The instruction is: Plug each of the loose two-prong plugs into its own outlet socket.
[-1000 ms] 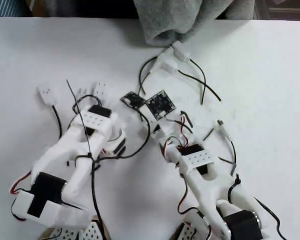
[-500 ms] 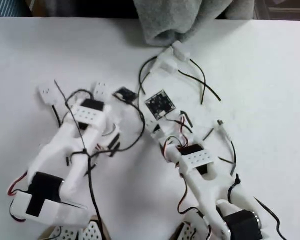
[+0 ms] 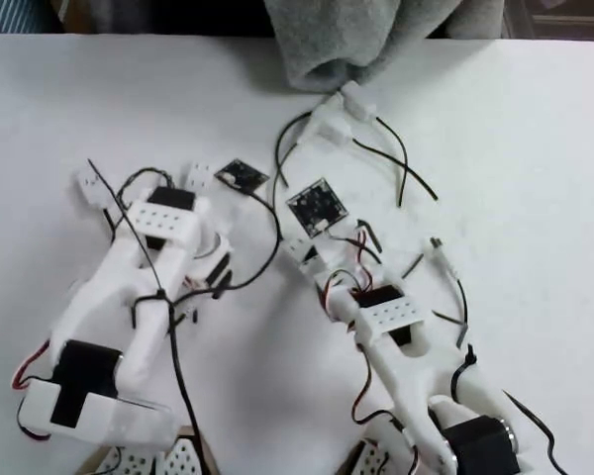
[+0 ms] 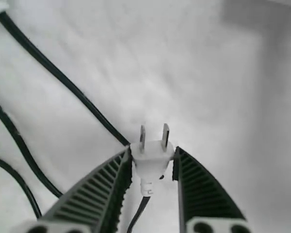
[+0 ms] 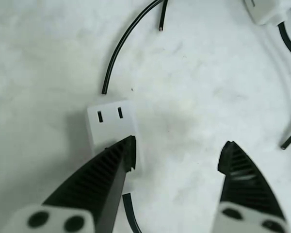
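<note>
Pinched by its white body between the ribbed fingers [image 4: 117, 177] of the left hand [image 4: 152, 154]: two-prong plug [image 4: 151, 162]. Hand closed snug on it, prongs bare, pointing away from the wrist over the tabletop [image 3: 535, 148], black cord trailing back. Not seated in anything yet.

Landmark for places: larger circuit board [image 3: 317, 206].
- Left arm with the plug well off the board on the left-arm side, wrist between two white blocks: inner socket [image 3: 200, 176] nearer the board, outer socket [image 3: 91, 185] farther out. Both apparently unfilled; slots too small to check in the high view.
- Just robot-side of the board: near socket [image 5: 110, 122], both slots visible and empty. Right hand [image 5: 179, 144] spread wide, holding nothing, one fingertip at that socket's edge; touching or just over it, cannot tell.
- Beyond the board toward the gray cloth [image 3: 356, 45]: white connector pair [image 3: 335, 111] butted together, cords looping off. Probably one plug already home; cannot confirm.
- Right-arm side of the board, apart from it: small loose plug [image 3: 438, 249] lying on its cord, untouched.
- Smaller circuit board [image 3: 241, 176] between the landmark and the inner socket.

Progress call: early. At most one pairing done. Left to do: insert the held plug, then pick up and seat the loose one.
</note>
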Available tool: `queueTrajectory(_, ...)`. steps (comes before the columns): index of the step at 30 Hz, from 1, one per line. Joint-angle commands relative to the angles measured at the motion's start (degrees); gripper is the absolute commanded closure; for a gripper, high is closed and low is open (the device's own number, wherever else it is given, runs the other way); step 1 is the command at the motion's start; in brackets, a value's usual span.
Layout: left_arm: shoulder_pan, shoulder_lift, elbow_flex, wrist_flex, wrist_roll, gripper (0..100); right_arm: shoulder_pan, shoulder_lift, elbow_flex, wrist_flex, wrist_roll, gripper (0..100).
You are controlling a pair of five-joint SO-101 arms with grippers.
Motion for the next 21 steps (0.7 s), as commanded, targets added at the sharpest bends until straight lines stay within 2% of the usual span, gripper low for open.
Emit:
queueTrajectory(1, -0.6, -2.3, 0.6, -1.4, -0.3, 79, -0.7, -1.8, -2.5, -0.5, -0.4, 72.1)
queueTrajectory(8, -3.2, -2.6, 0.4, -1.7, -0.8, 79, -0.7, -1.8, -2.5, -0.5, -0.4, 72.2)
queueTrajectory(14, -11.2, -2.1, 1.0, -7.5, -8.2, 79, -0.7, -1.7, -2.5, -0.5, -0.4, 72.2)
queueTrajectory(17, -11.1, -2.0, 1.0, -7.8, -8.4, 79, -0.7, -1.7, -2.5, -0.5, -0.4, 72.2)
queueTrajectory(21, -7.8, -2.0, 2.6, -7.8, -8.4, 79, -0.7, -1.7, -2.5, -0.5, -0.4, 72.2)
